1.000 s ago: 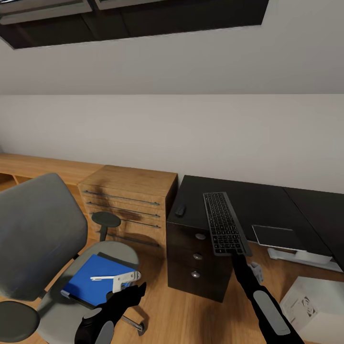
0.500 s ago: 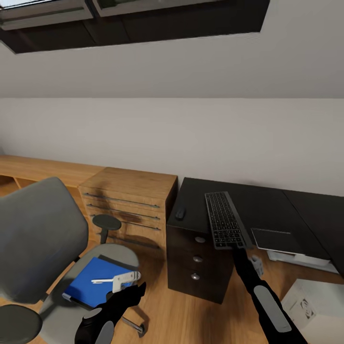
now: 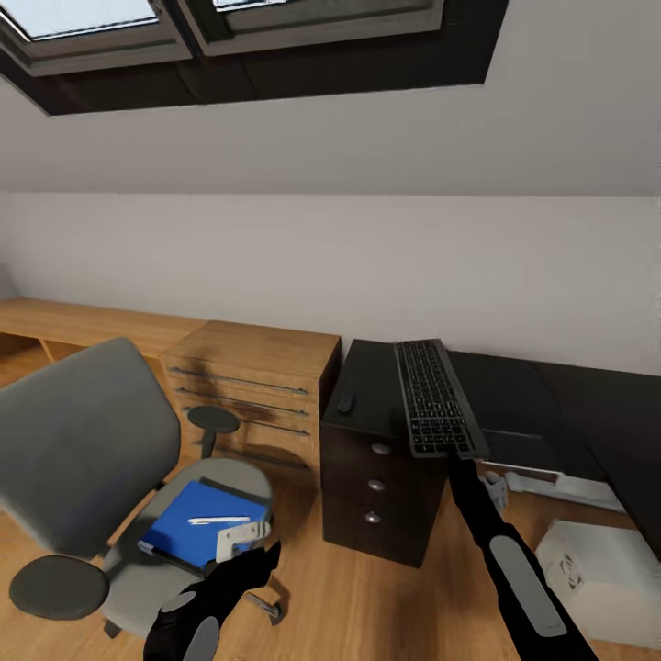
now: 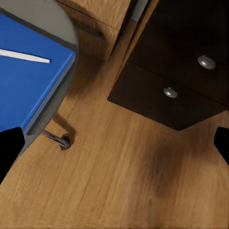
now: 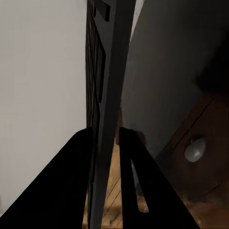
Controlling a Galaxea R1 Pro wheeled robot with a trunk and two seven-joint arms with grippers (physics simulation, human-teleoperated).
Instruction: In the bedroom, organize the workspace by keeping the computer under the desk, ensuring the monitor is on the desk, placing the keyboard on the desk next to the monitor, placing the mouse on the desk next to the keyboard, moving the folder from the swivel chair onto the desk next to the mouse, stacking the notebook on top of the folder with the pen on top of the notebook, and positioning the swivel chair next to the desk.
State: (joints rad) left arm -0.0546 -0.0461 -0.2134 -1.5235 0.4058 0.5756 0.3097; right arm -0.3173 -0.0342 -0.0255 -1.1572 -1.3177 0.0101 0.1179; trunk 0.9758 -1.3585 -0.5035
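The right claw (image 5: 106,143) pinches the near end of the keyboard (image 3: 431,397), holding it above the bench's (image 3: 514,395) left end. The mouse (image 3: 346,402) lies near the bench's left edge. The left claw (image 4: 114,148) is spread above the floor beside the swivel chair (image 3: 83,441), whose seat carries the folder (image 3: 197,519) with the pen (image 3: 218,520) on top.

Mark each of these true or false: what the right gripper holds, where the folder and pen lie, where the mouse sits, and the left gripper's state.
1. The right gripper is shut on the keyboard. True.
2. The folder lies on the desk. False: it lies on the swivel chair.
3. The pen rests on the folder. True.
4. The mouse sits on the floor. False: it is on the desk.
5. The left gripper grips the pen. False: it is open.
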